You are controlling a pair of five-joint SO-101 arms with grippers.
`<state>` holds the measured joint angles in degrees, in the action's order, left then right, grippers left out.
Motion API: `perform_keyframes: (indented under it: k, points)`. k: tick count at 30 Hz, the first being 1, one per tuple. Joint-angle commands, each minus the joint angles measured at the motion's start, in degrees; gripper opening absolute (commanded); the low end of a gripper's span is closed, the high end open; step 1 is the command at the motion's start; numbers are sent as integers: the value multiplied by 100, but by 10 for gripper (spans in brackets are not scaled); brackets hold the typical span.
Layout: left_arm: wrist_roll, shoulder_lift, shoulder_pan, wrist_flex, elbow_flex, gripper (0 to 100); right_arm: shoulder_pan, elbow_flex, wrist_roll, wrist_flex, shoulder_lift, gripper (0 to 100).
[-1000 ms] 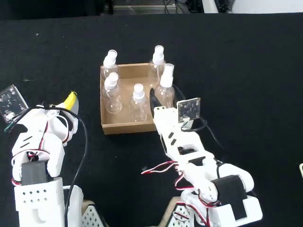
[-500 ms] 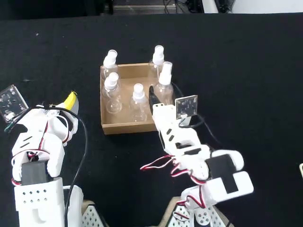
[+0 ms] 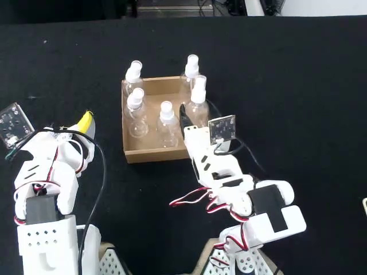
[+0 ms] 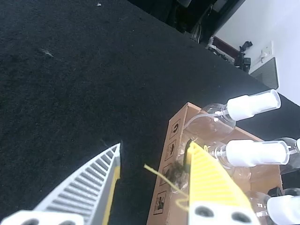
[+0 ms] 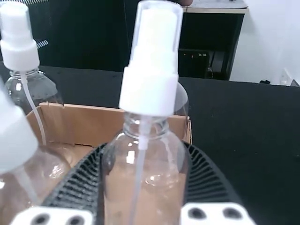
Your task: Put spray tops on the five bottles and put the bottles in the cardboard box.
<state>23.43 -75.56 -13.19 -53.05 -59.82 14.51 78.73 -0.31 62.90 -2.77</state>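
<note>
While the right arm has turned slightly inward over the last second, the right pincer (image 5: 143, 187), clamped on the fifth spray bottle (image 3: 198, 102), has brought it closer to the right wall of the cardboard box (image 3: 150, 153). Four capped bottles (image 3: 167, 121) stand inside. Whether the held bottle's base sits inside the wall cannot be told. The left pincer (image 4: 154, 150) hangs partly open and empty over the table (image 3: 287, 69), left of the box. Only seating and release appear to remain.

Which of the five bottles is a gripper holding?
The bottle at the cardboard box's right side, between the right gripper's black fingers; the other four stand free of any gripper.
</note>
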Motion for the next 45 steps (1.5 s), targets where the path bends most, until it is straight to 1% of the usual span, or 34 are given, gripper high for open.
perform_keyframes:
  k: [1,4,19,23,32,38,41,45]
  points:
    - [53,-62,-22,44,92,209,-114,-145,70,176,66,162]
    - [53,-62,-22,44,92,209,-105,-145,79,176,66,204]
    - [53,-62,-22,44,92,209,-105,-84,97,185,75,208]
    - [53,-62,-22,44,92,209,-105,180,97,800,75,208]
    - [53,-62,-22,281,40,209,-132,224,97,835,75,205]
    - [53,-62,-57,273,40,209,-149,303,105,1310,84,205]
    - [53,-62,-66,264,40,209,-149,576,343,1705,374,205]
    - [53,-62,-40,273,40,209,-167,769,413,1248,1077,205]
